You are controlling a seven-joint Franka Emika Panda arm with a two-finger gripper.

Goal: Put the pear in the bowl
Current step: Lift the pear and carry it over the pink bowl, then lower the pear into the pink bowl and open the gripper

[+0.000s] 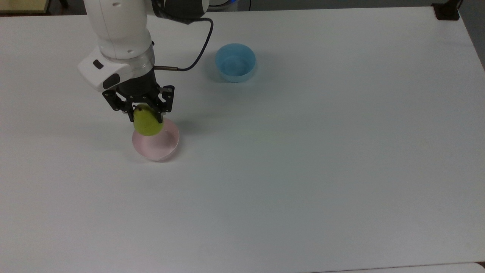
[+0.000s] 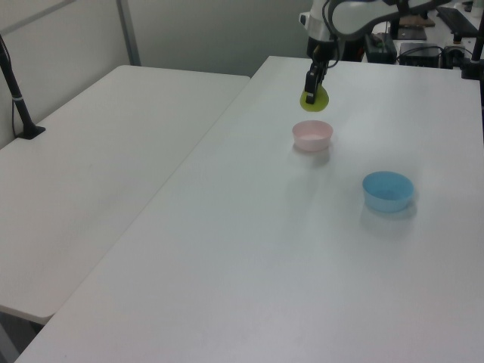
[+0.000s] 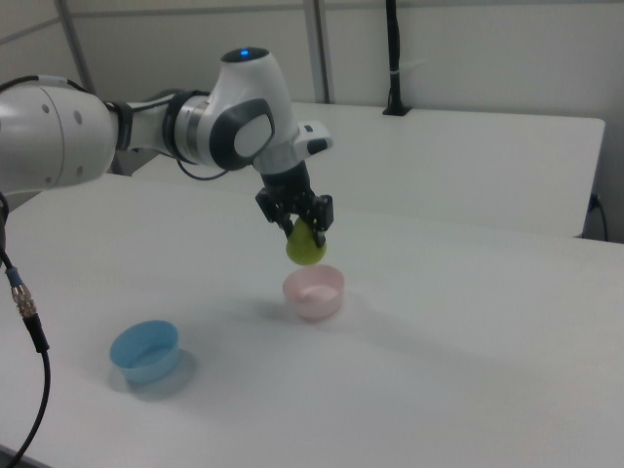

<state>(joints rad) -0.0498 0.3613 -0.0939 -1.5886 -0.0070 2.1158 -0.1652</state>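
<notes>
Looking down in the top view, we see the end effector (image 1: 147,113) gripping the pear (image 1: 147,121), which overlaps the pink bowl's (image 1: 163,146) upper-left rim. From the left view, the pear (image 2: 315,99) hangs above the bowl (image 2: 312,134). From the right view, it (image 3: 305,245) hovers clear of the bowl (image 3: 314,291) on the tabletop (image 3: 468,370).
</notes>
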